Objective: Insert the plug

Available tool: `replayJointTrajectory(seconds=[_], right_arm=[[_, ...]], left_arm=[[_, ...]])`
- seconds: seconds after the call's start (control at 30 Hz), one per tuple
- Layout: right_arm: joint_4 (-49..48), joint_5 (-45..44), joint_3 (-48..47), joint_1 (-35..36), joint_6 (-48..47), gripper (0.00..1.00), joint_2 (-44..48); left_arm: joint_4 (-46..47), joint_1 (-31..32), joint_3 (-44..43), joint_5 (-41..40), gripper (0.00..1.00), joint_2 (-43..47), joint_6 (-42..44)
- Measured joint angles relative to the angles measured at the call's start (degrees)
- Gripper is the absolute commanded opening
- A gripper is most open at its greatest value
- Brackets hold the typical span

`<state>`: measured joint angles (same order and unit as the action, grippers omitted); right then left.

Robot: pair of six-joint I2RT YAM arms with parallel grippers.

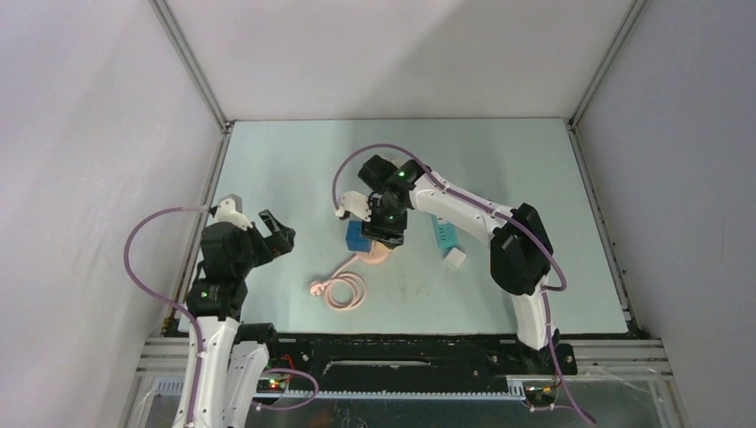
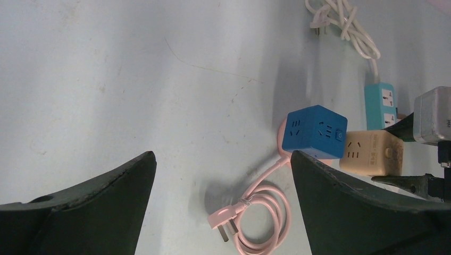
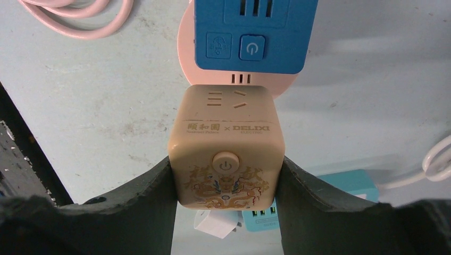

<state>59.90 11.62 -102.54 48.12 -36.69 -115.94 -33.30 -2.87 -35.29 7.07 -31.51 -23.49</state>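
The right tool (image 3: pixel 226 166) is clamped on the beige cube (image 3: pixel 226 133), one finger on each side face. The cube's far face is clear of the blue cube (image 3: pixel 250 37), and the pink round base shows between them. I judge the step to be pressing the beige cube into the pink base, beside the blue one. To do it well, keep the two faces square, push straight along the tool's axis, and do not let the pink base slide on the desk (image 2: pixel 106 79).

The left tool (image 2: pixel 222 155) hangs with its fingers wide apart, holding nothing. It could brace the blue cube. The pink plug (image 2: pixel 222 219) lies loose on the desk ahead of the left tool, beside its coiled pink cord (image 2: pixel 268 210).

The beige cube's far face is hidden, so I cannot tell whether any prongs are there. Which plug the task means is also unclear.
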Motion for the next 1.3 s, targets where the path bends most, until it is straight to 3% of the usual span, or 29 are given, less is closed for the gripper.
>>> replayJointTrajectory(seconds=[1.0,1.3], right_arm=[[-2.21,-1.79,-1.16,-0.04,-0.87,0.00,-4.11],[0.09,-1.81,-5.64,-0.09,-0.15,0.00,-7.10]], left_arm=[[0.04,-0.28,0.00,0.59,1.00,-0.70,-0.02],[0.04,-0.31,0.00,0.61,1.00,-0.72,-0.02]])
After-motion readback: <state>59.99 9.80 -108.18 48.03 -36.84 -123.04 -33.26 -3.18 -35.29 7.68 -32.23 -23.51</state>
